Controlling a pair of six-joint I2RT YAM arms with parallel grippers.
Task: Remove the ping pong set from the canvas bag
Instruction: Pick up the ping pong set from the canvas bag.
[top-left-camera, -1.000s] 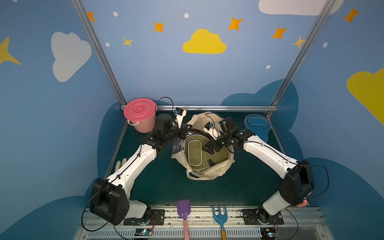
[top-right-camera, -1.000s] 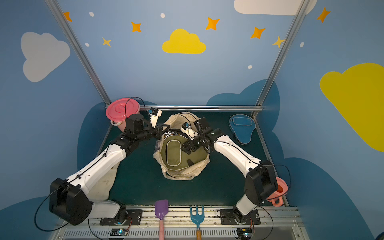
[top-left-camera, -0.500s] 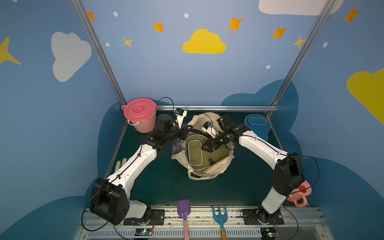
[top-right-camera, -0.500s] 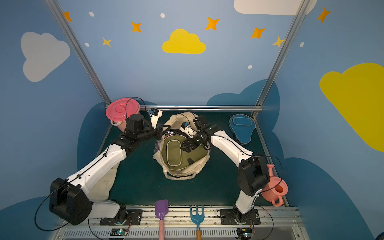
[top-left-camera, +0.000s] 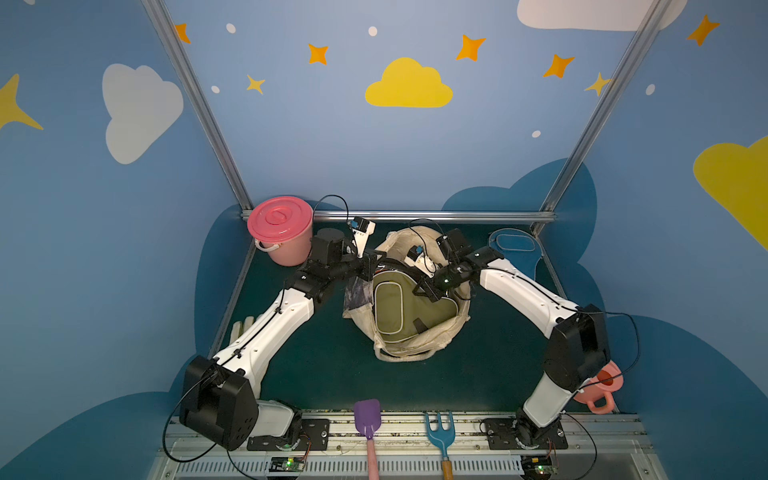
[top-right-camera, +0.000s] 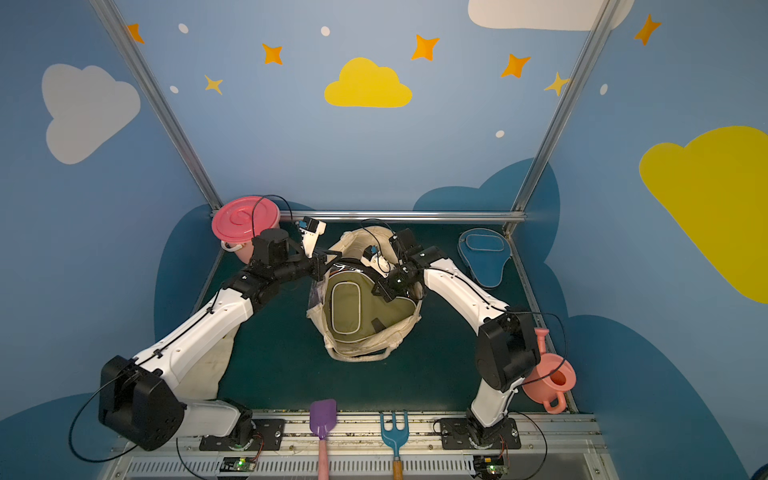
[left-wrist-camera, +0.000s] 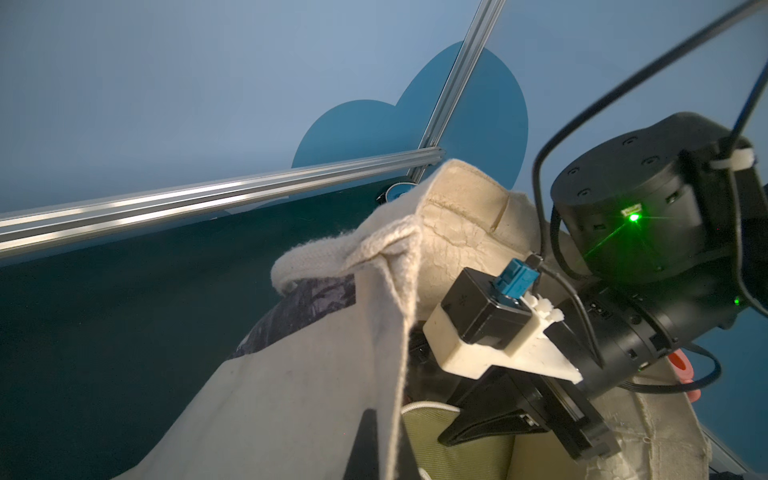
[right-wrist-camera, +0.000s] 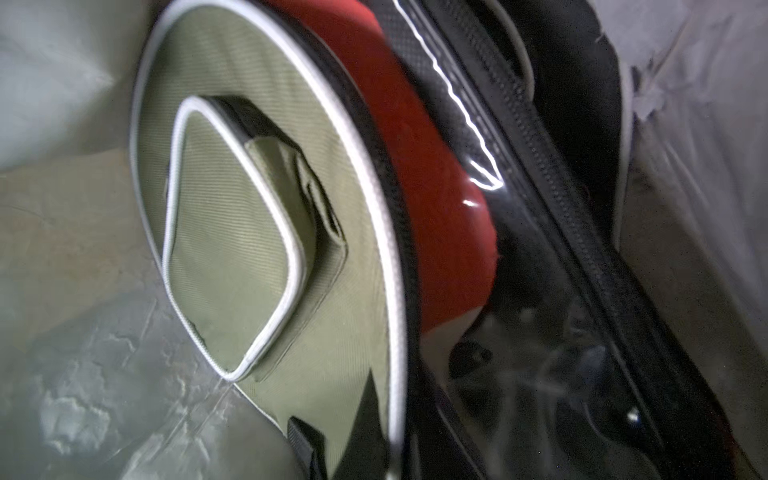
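The canvas bag (top-left-camera: 415, 353) (top-right-camera: 357, 353) lies open mid-table in both top views. An olive paddle cover (top-left-camera: 395, 307) (top-right-camera: 353, 307) with white piping fills its mouth. My left gripper (top-left-camera: 372, 264) (top-right-camera: 328, 259) is shut on the bag's left rim; in the left wrist view the cream canvas (left-wrist-camera: 291, 395) runs between its fingers (left-wrist-camera: 365, 440). My right gripper (top-left-camera: 422, 289) (top-right-camera: 380, 289) reaches into the bag and is shut on the olive cover's piped edge (right-wrist-camera: 397, 374). Behind that cover sit a clear-packed red paddle (right-wrist-camera: 436, 187) and a black zipped cover (right-wrist-camera: 561, 208). A blue paddle cover (top-left-camera: 513, 249) lies outside, back right.
A pink lidded bucket (top-left-camera: 280, 228) stands at the back left beside my left wrist. A pink watering can (top-left-camera: 602, 390) sits behind my right elbow. A purple shovel (top-left-camera: 366, 419) and a blue rake (top-left-camera: 439, 432) lie on the front rail. Cream cloth (top-right-camera: 208, 361) lies under my left arm.
My right gripper went from open to shut on the olive cover's edge, and that arm's elbow swung in, uncovering the watering can. The left arm has held still.
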